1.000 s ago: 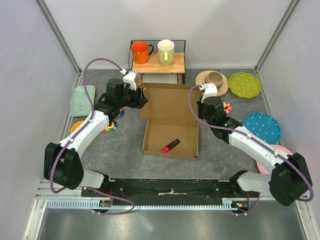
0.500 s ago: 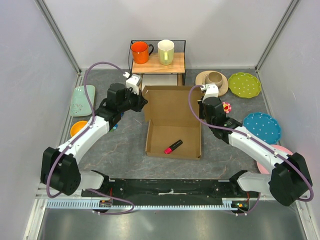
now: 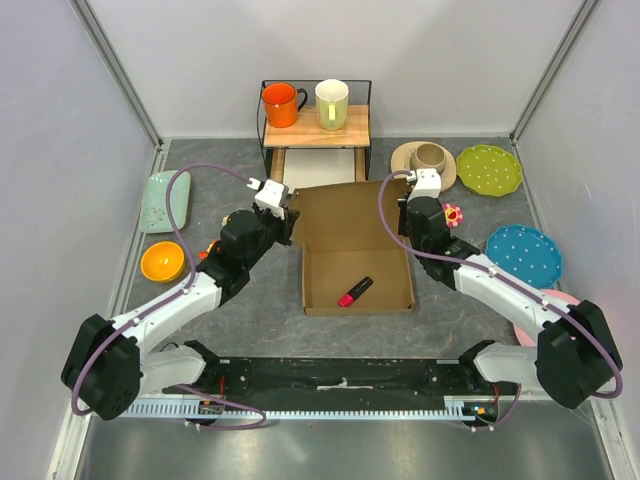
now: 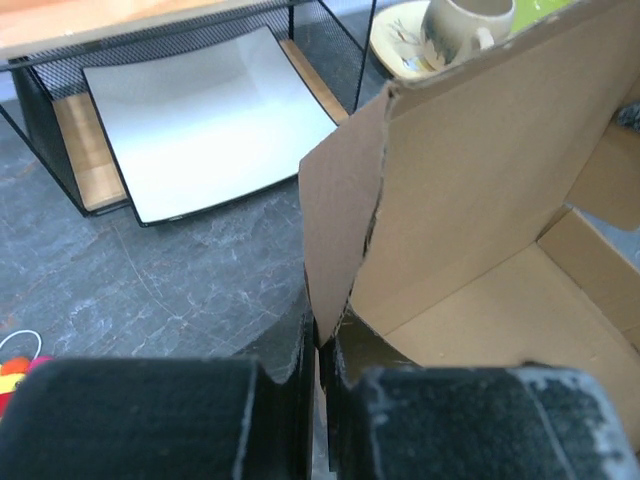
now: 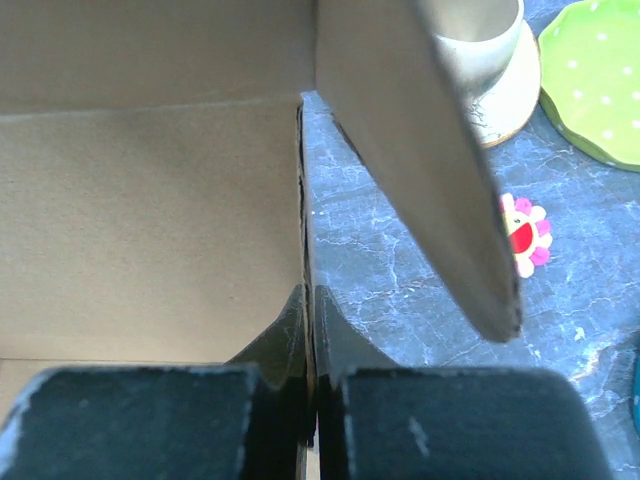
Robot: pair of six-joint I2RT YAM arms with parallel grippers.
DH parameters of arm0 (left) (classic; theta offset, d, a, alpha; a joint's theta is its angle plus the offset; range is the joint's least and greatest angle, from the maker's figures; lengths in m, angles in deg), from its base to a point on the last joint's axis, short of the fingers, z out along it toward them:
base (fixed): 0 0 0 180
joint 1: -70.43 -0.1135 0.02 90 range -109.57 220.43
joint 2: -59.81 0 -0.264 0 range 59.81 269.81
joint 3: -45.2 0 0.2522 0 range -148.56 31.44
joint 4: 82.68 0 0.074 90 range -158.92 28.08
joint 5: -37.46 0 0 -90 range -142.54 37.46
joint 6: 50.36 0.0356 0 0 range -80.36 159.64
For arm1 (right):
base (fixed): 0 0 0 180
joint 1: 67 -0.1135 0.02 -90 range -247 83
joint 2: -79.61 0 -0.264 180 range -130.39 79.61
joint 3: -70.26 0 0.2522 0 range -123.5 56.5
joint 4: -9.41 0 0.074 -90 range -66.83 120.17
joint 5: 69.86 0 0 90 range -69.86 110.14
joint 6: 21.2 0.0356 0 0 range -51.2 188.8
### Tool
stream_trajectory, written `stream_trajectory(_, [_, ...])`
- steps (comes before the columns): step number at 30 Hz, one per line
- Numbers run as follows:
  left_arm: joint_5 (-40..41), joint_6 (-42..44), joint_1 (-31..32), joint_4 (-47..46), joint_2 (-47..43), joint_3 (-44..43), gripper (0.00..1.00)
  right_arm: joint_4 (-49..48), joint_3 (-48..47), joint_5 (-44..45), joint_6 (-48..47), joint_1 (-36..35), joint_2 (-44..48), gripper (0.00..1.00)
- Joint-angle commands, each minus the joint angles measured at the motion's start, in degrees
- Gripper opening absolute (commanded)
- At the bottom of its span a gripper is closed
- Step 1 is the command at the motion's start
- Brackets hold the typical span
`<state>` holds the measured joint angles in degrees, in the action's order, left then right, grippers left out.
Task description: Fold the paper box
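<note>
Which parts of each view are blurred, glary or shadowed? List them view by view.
Top external: even light, sharp, no glare on the paper box. Left wrist: the left gripper, close to the lens, is blurred; the white tray shows a pale sheen. Right wrist: the right gripper is soft too, the cardboard beyond it sharper.

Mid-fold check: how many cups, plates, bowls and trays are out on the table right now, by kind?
Cups: 3, orange mug, pale yellow mug, beige cup
Plates: 5, tan plate, green dotted plate, blue dotted plate, pale green oblong plate, pink plate (mostly hidden)
Bowls: 1, orange bowl
Trays: 1, white tray
Total: 10
</note>
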<state>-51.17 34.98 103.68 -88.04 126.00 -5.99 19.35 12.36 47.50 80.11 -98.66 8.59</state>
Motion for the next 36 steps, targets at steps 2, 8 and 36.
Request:
stream_trajectory(2, [8.1, 1.2, 2.4, -11.6, 0.0, 1.8, 0.02, 0.5, -4.9, -5.4, 4.9, -1.1, -3.2, 0.01])
stream_trajectory(8, [12.9, 6.3, 2.4, -16.7, 0.7, 3.2, 0.02, 8.7, -7.8, -4.6, 5.7, -1.1, -3.4, 0.08])
stream_trajectory(36, [15.2, 5.2, 2.4, -14.7, 1.7, 2.3, 0.27, 13.9, -11.2, -2.7, 5.5, -1.1, -7.6, 0.02])
